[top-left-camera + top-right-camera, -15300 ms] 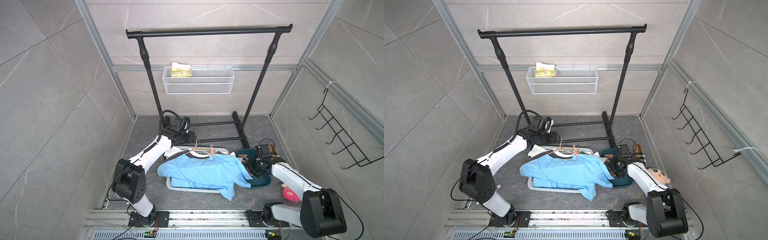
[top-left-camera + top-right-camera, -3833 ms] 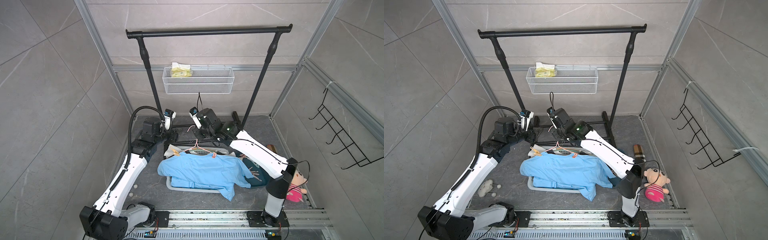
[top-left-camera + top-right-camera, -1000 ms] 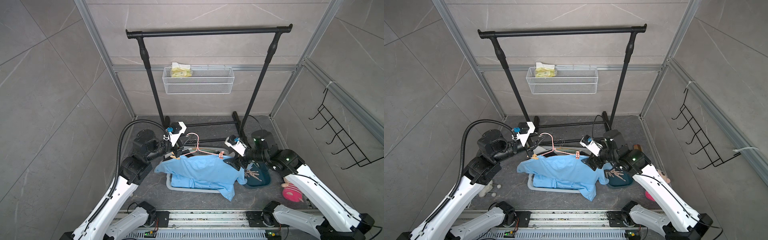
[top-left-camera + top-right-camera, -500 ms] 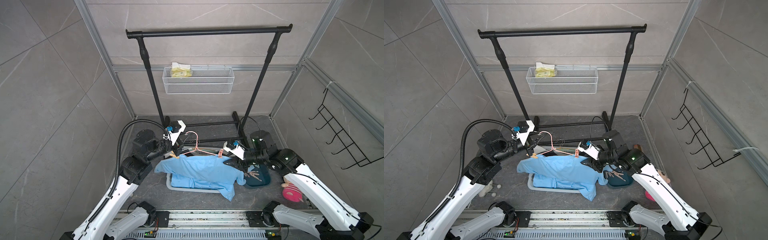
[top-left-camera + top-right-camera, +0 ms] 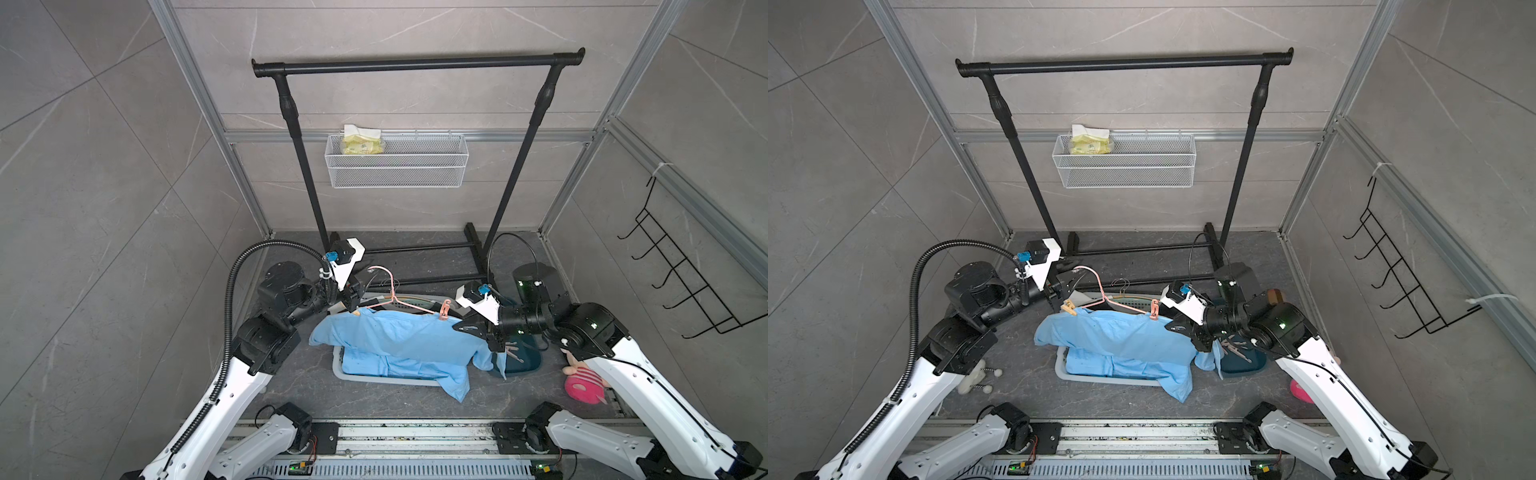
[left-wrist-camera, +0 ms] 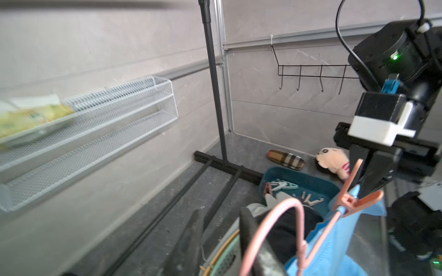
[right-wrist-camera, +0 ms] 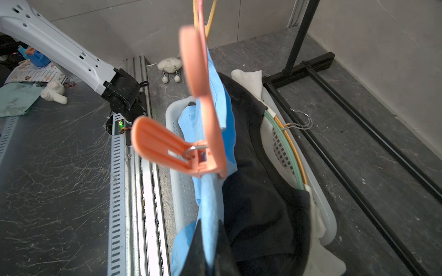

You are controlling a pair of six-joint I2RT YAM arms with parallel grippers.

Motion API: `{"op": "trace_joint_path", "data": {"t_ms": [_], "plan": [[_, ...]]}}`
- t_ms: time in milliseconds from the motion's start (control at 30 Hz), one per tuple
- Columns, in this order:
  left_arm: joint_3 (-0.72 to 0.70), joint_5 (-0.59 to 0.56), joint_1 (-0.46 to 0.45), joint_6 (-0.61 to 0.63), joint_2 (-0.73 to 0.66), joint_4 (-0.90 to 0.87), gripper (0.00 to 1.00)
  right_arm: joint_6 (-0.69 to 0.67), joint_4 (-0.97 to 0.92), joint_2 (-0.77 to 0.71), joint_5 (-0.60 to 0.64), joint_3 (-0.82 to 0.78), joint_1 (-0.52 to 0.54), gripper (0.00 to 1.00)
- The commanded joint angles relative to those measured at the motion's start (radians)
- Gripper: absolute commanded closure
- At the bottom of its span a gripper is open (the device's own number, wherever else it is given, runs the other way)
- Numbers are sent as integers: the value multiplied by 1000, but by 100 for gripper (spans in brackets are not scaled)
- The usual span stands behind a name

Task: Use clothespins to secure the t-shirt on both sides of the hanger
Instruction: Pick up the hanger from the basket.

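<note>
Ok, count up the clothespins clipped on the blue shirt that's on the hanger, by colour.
Pink clothespin: 1
Yellow plastic clothespin: 1
Total: 2, both clipped on the blue shirt

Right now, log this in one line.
t-shirt on hanger | yellow clothespin left | pink clothespin right | left gripper open | right gripper shut on t-shirt

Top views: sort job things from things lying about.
Job: light blue t-shirt, pink wire hanger, pink plastic clothespin, yellow plastic clothespin, teal tray of spare clothespins.
Lying about: pink plush doll, white mesh wall basket, black wire hook rack.
</note>
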Motion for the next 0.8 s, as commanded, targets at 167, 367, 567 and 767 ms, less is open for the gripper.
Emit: {"op": "trace_joint_path", "data": {"t_ms": [167, 367, 567, 767], "plan": [[32, 25, 5, -29, -137, 73, 21, 127, -37, -33, -36, 172, -1, 100], [-111, 64, 5, -58, -301, 267, 20, 226, -48, -24, -32, 286, -1, 100], [-187, -24, 6, -45, -412, 294, 20, 296, -38, -21, -4, 403, -1, 100], [-262, -102, 5, -22, -483, 308, 20, 351, -5, -17, 33, 532, -1, 100]]}}
